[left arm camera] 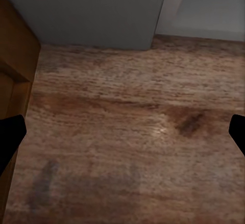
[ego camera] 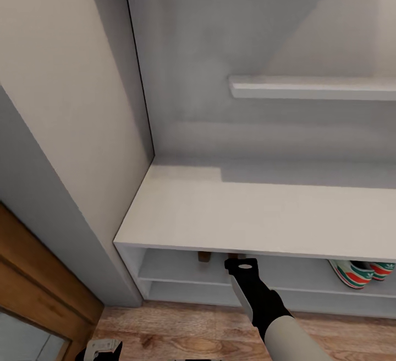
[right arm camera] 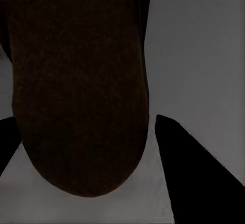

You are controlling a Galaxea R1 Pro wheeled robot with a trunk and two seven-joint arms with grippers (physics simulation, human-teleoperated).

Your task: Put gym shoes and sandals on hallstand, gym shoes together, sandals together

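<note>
Right wrist view, we see right gripper (right arm camera: 87, 132) fingers (right arm camera: 194, 173) spread around dark sandal (right arm camera: 76, 81) sole, long axis vertical, rounded end low in frame, under hallstand (ego camera: 247, 212) bench top; left wrist view, left gripper (left arm camera: 122, 132) wide, empty over corridor floor (left arm camera: 127, 132); head view, gym shoes (ego camera: 360, 272) lower right, upper shelf.

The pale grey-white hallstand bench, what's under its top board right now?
Under the hallstand bench: the cream-white, green-striped gym shoes at the right, brown sandal tips mid-shelf, where the right gripper reaches in. The board covers the rest of the sandals.
</note>
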